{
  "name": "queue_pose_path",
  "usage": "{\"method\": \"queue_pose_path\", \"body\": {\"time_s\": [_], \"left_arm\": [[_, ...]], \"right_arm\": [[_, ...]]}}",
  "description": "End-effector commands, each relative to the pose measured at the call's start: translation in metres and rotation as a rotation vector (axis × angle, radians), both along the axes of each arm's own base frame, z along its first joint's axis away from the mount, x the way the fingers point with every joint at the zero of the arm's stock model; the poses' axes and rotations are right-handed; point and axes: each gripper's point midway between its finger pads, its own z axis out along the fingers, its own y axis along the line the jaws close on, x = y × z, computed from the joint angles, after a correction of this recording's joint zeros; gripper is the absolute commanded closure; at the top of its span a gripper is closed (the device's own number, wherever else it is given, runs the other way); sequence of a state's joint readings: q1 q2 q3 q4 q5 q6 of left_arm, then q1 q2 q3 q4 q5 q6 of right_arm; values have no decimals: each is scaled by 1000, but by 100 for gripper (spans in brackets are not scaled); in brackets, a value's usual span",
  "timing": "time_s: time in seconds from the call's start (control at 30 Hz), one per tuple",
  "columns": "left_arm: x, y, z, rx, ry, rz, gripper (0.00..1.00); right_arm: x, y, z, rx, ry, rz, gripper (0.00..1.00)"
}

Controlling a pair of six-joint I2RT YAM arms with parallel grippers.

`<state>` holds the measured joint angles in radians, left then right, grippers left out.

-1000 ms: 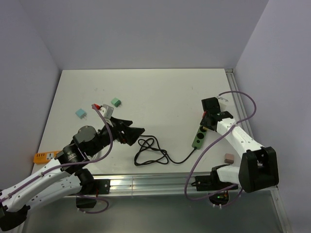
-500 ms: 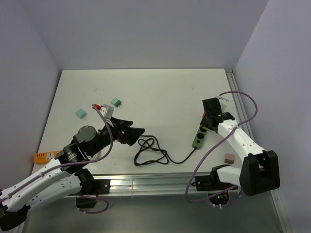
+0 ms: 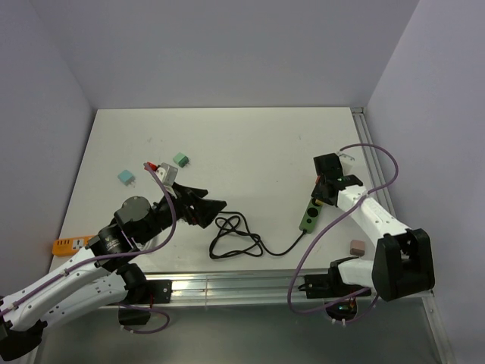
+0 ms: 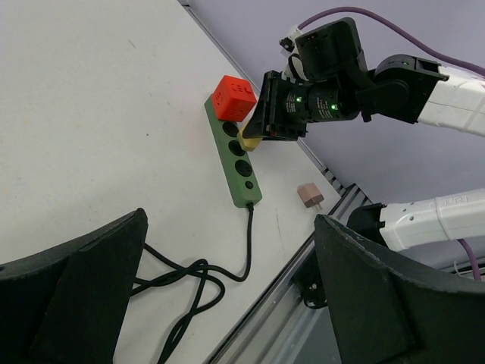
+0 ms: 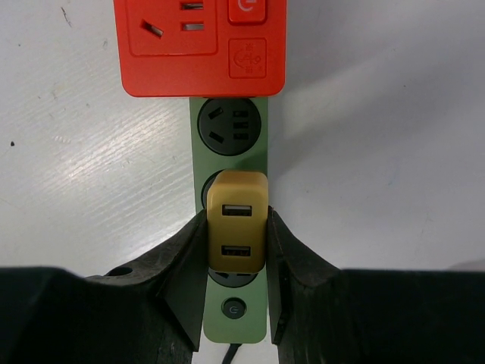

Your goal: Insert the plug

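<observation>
Right hand [image 5: 236, 227] clamped on the plug [image 5: 237, 220] — yellow, two USB ports on its face, pinched at both sides by the dark fingers [image 5: 186, 262]. Held directly over the green strip [image 5: 232, 322], covering the second socket below the red cube [image 5: 201, 45], with one bare socket [image 5: 229, 125] showing between cube and plug and the power button [image 5: 232, 308] just past the plug's near end. Fully seated or only resting on the socket: cannot tell from either wrist view. Strip flat on the white surface [image 3: 242, 144], close to its right edge, red cube at the far end, black cable [image 3: 236, 235] leaving the near end and running left into a loose coil. Left hand [image 4: 231, 220] spread wide, gripping nothing, raised over the surface just left of that coil and pointed toward the strip. Well apart from all this, on the left half of the surface: two teal adapters [image 3: 180, 159] — one nearer the middle, the other nearer the left edge. Orange tool [image 3: 68, 244] at the near left edge, partly behind the left arm. Small brown block [image 3: 356, 246] near the right rail, just beyond the strip's near end and not touching it.
</observation>
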<state>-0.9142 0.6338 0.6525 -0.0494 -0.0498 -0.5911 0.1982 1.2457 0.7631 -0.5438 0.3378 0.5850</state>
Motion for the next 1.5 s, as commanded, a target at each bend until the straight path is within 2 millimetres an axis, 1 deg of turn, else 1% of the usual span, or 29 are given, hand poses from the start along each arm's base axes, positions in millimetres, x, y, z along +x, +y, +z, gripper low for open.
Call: {"method": "queue_pose_path", "body": {"time_s": [0.0, 0.03, 0.07, 0.17, 0.2, 0.23, 0.27, 0.3, 0.4, 0.47, 0.63, 0.67, 0.77, 0.9, 0.93, 1.03, 1.07, 1.1, 1.17, 1.2, 1.23, 1.27, 1.3, 1.33, 1.37, 1.4, 1.47], "left_arm": [[-3, -1, 23, -58, -38, -15, 3], [-3, -1, 24, -59, -39, -15, 3], [-3, 0, 25, -62, -41, -15, 3], [-3, 0, 26, -64, -43, -15, 3], [-4, 1, 25, -68, -43, -13, 3], [-4, 1, 32, -91, -60, -13, 3], [-5, 2, 33, -95, -63, -13, 3], [-5, 3, 32, -99, -64, -10, 3], [-7, 6, 35, -101, -73, -10, 3], [-7, 8, 35, -96, -77, -4, 2], [-9, 10, 40, -102, -93, -8, 2], [-10, 10, 40, -103, -92, -11, 2], [-10, 10, 38, -105, -88, -13, 2], [-13, 10, 37, -115, -80, -21, 2], [-13, 11, 38, -118, -81, -21, 2], [-15, 13, 42, -133, -85, -21, 3], [-16, 13, 36, -116, -70, -24, 3], [-17, 15, 37, -120, -69, -20, 3], [-18, 18, 38, -125, -71, -17, 3], [-19, 19, 38, -126, -69, -17, 3], [-20, 20, 39, -129, -70, -17, 3], [-21, 20, 39, -127, -68, -19, 3], [-20, 21, 39, -123, -65, -17, 3], [-21, 21, 41, -127, -68, -17, 3], [-21, 22, 41, -130, -69, -16, 3], [-21, 21, 41, -132, -67, -17, 2], [-21, 20, 40, -139, -61, -22, 3]], "right_arm": [[-9, 1, -13, -13, 74, -14, 100], [-9, 3, -13, -9, 81, -27, 100], [-16, 1, -19, -24, 122, -37, 100], [-27, 9, -29, -25, 187, -54, 100], [-33, 11, -34, -19, 206, -56, 100], [-36, 18, -39, 4, 215, -56, 100], [-39, 20, -42, 17, 226, -60, 100], [-47, 21, -48, 29, 247, -64, 100], [-59, 24, -58, 53, 274, -84, 100], [-61, 28, -60, 83, 262, -90, 100], [-67, 30, -63, 104, 260, -103, 100], [-68, 33, -64, 121, 266, -97, 100], [-71, 39, -72, 158, 272, -98, 100], [-71, 41, -81, 152, 303, -97, 100], [-73, 38, -84, 131, 330, -101, 100], [-74, 42, -85, 155, 333, -89, 100], [-75, 42, -86, 159, 331, -89, 100], [-76, 43, -86, 165, 333, -82, 100], [-71, 44, -84, 169, 309, -74, 100], [-67, 44, -80, 165, 297, -67, 100], [-62, 39, -76, 135, 280, -71, 100], [-62, 36, -71, 107, 285, -67, 100], [-49, 35, -56, 86, 242, -58, 99], [-46, 28, -46, 34, 227, -59, 95], [-39, 29, -37, 29, 199, -46, 90], [-25, 32, -16, 37, 133, -13, 70], [-13, 36, 5, 44, 75, 14, 41]]}}
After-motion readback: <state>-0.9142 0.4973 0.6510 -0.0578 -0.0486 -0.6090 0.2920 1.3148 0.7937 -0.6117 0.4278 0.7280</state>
